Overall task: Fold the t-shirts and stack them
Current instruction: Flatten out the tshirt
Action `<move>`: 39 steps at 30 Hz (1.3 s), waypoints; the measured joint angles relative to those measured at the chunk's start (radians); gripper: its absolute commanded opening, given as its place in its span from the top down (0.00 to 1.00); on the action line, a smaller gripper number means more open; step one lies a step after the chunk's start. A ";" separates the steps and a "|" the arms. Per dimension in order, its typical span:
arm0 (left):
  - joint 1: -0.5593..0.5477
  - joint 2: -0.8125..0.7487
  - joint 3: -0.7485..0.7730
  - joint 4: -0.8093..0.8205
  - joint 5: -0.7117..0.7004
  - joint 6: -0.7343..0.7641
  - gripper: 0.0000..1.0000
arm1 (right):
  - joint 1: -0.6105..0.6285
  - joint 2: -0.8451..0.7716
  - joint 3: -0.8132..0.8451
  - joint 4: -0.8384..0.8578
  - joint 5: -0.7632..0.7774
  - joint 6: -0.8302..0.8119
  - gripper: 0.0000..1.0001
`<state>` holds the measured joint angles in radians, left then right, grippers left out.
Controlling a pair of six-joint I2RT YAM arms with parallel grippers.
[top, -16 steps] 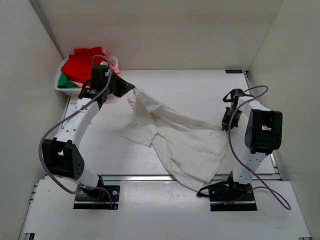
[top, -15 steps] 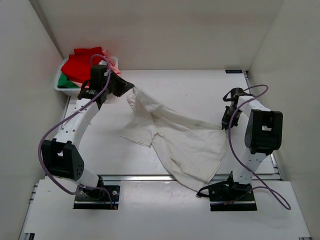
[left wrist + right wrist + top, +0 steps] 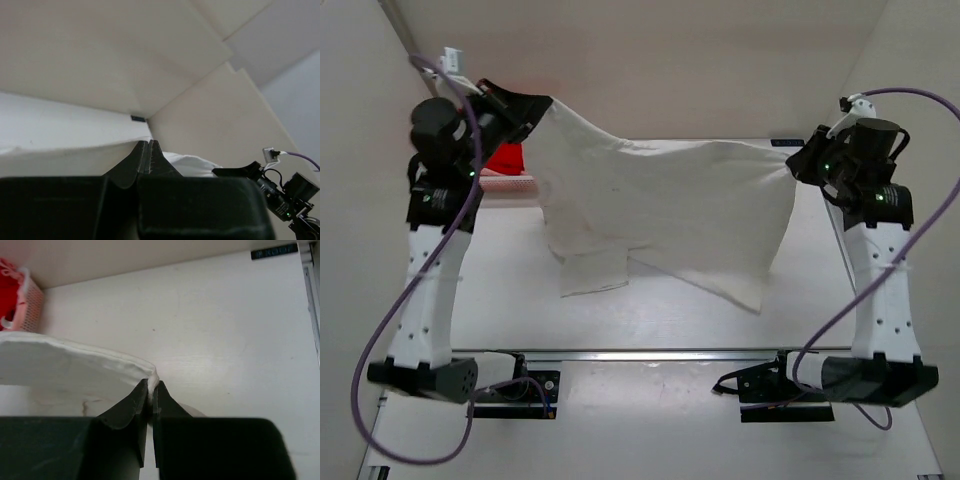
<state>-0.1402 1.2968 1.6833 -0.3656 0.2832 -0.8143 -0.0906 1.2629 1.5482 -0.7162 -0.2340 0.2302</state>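
Left claw [image 3: 542,103] and right claw [image 3: 794,160] each clench an upper edge of the wrinkled off-white t-shirt [image 3: 660,195]. The soft cloth is spread taut between them above the smooth white table [image 3: 490,290]. Its lower folds hang limp and uneven.

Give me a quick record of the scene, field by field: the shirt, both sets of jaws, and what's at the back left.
Held item: large wrinkled off-white cloth t-shirt, spread between the two arms above the white table
Left jaws: shut on one top corner of the shirt
Right jaws: shut on the opposite top corner
Lower edge: hangs toward the table; contact unclear
Back left: bright red cloth t-shirt in a white mesh plastic basket, partly hidden by the left arm
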 measured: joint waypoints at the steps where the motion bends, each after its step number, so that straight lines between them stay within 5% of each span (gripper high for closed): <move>1: 0.000 -0.040 0.019 -0.010 0.007 0.010 1.00 | 0.004 -0.032 0.008 0.000 -0.007 -0.003 1.00; 12: -0.036 -0.312 0.236 -0.120 0.026 0.069 1.00 | 0.040 -0.378 0.024 -0.062 -0.003 -0.033 1.00; 24: -0.115 -0.384 0.399 -0.182 0.054 0.026 1.00 | -0.002 -0.533 0.338 -0.164 0.008 -0.047 1.00; 30: -0.106 -0.309 0.375 -0.116 0.080 0.019 1.00 | -0.017 -0.483 0.200 -0.143 -0.007 -0.048 1.00; 39: 0.003 -0.059 0.040 0.017 0.149 0.052 1.00 | -0.050 -0.271 -0.132 0.010 -0.014 -0.052 1.00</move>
<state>-0.1368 1.2381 1.7233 -0.3485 0.4320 -0.7620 -0.1402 0.9920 1.4158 -0.7063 -0.2485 0.1783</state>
